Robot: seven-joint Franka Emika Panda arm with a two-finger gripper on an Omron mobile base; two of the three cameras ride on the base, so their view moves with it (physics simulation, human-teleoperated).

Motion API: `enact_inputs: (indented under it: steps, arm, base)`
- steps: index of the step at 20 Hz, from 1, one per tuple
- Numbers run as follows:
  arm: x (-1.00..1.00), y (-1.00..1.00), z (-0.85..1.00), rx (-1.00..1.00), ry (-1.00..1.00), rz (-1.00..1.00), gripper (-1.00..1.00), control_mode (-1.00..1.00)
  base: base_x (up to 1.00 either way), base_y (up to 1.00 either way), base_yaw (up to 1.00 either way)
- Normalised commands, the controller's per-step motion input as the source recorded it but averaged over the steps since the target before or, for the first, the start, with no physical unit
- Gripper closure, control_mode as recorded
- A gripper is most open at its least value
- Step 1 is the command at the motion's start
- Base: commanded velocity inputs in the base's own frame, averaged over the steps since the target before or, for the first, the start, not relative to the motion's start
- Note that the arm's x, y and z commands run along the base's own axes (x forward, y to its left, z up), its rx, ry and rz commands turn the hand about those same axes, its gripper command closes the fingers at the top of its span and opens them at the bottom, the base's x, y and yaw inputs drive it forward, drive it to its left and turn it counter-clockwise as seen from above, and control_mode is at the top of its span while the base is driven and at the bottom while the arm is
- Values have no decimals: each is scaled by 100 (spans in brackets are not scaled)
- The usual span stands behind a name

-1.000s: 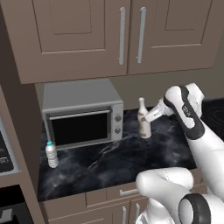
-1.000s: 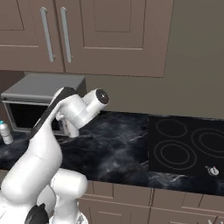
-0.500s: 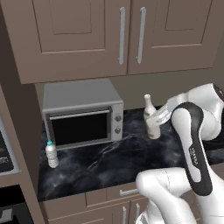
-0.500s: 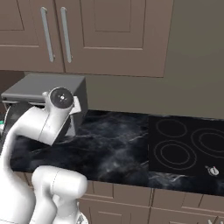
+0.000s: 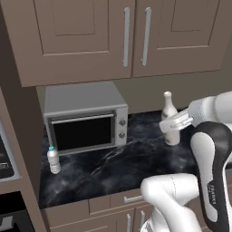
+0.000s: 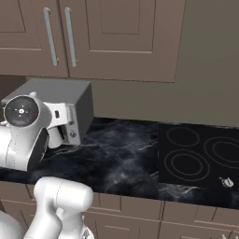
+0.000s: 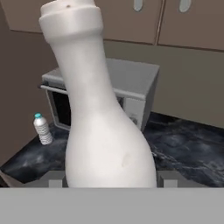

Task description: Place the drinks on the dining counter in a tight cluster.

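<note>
From the left, the water bottle stands untouched on the narrow counter before the microwave, while the gripper pinches the white bottle, so I judge no drink has reached the dining counter yet.

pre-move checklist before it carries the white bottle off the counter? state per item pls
1. Pincer around the white bottle: ok. In the hand view the bottle body sits between both fingertips.
2. Bottle upright: ok in the left base view; it only looks tilted in the hand view, which rolls with the hand.
3. Bottle lifted off the black counter: cannot tell; its base looks at or near the surface.
4. Clearance to the microwave: ok, open counter lies between them.
5. Water bottle out of the way: ok, it stands at the far left by the microwave's corner.
6. Dining counter reachable from here: cannot tell.
</note>
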Motion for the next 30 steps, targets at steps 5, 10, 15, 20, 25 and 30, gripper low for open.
enact_inputs:
  steps: [5,10,15,20,25,30]
  arm:
    - [0,0,0,0,0,0,100,-100]
    - [-25,-25,0,3,0,-7,100,100]
    - [0,0,0,0,0,0,100,100]
    - [0,0,0,0,0,0,100,100]
    - [0,0,0,0,0,0,100,100]
    - [0,0,0,0,0,0,100,100]
  base:
    - [0,0,0]
    - [-15,-16,-6]
    - [-78,-92,-46]
    - [-42,-75,-60]
    - [0,-17,-88]
    - [0,-12,-88]
